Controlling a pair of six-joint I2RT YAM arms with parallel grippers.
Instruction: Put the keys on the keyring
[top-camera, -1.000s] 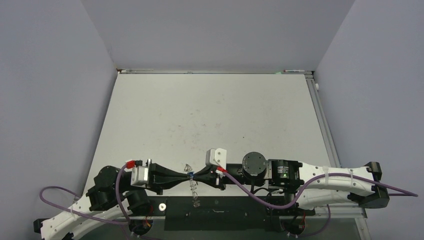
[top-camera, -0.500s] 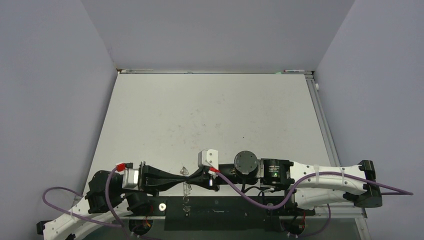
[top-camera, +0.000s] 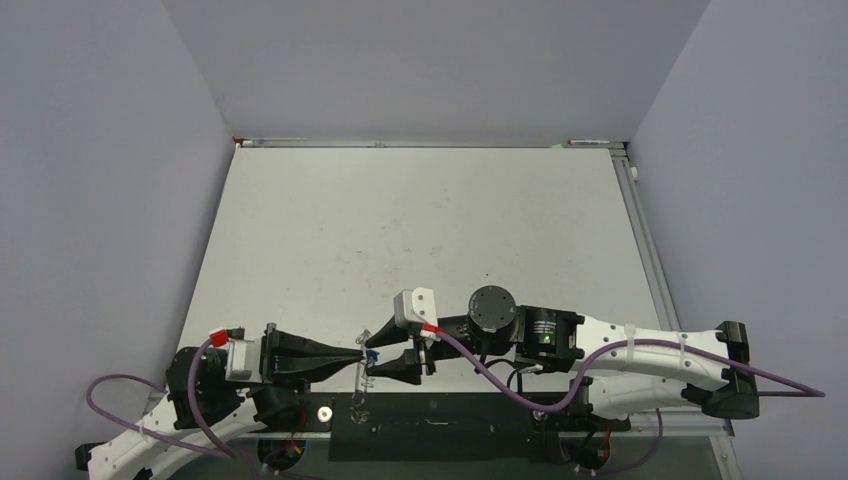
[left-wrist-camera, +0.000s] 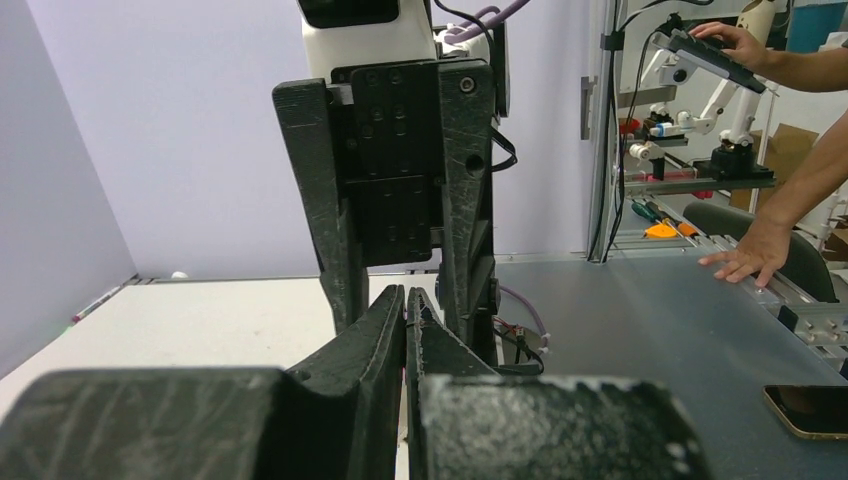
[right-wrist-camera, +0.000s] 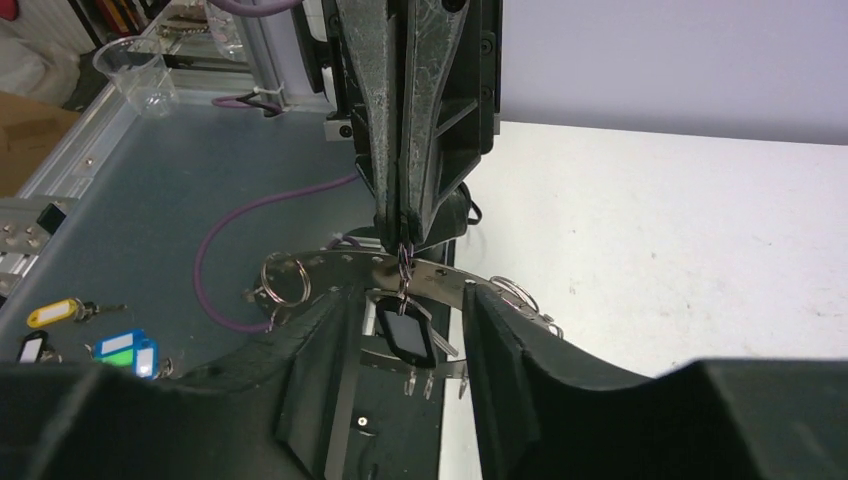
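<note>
Grey keyring (right-wrist-camera: 440, 278) held crosswise by left hand (right-wrist-camera: 403, 232) (black key (right-wrist-camera: 407, 338) dangling).

The right gripper (right-wrist-camera: 410, 318) has spread its jaws around the keyring (right-wrist-camera: 445, 278).

White desk (top-camera: 420, 230), lightly scuffed, enclosed by lavender walls (top-camera: 430, 60). Beside the desk, on dark surfacing: 1 clear plastic cup (right-wrist-camera: 130, 68), 1 smartphone (left-wrist-camera: 808, 411) lying flat.

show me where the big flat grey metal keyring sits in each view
Top external: the flat grey metal keyring hangs edge-on at low centre, under the left gripper.
Left wrist: not visible, hidden behind that gripper's own shut fingers.
Right wrist: a grey arc at centre.
Shared landmark: the left gripper, black, pinching the ring's rim.
</note>
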